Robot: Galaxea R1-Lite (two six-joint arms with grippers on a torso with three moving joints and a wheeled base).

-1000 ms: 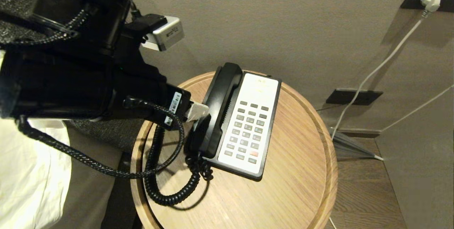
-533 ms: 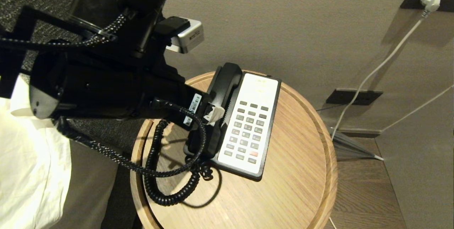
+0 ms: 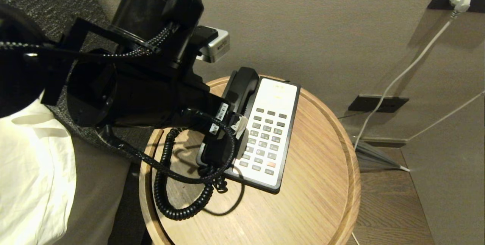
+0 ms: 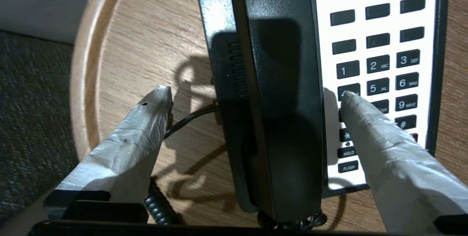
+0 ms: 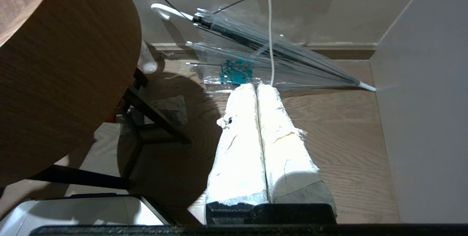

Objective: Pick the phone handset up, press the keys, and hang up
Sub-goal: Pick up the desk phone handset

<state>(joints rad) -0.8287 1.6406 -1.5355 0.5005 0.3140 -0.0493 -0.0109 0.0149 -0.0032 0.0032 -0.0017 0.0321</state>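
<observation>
Two taped fingers of the left gripper (image 4: 256,95) stand spread wide on either side of the phone handset (image 4: 281,93), which lies in its cradle along the left of the phone base (image 3: 271,131) on the round wooden table (image 3: 314,199), its coiled cord (image 3: 178,203) looping near the left edge, while the right gripper (image 5: 257,88) hangs pressed closed over the floor by a clear umbrella (image 5: 256,42).

Keys I can read on the phone base (image 4: 380,82): 1, 2 ABC, 3 DEF, 5 JKL, 6 MNO, 9 WXYZ, #, *
Lower keys: HOLD, FLASH
Key beside my fingertip (image 4: 353,99): partly covered, cannot read
Print line along the faceplate's far edge: too small to read
Stickers on my left arm (image 3: 223,111): barcodes, text unreadable
</observation>
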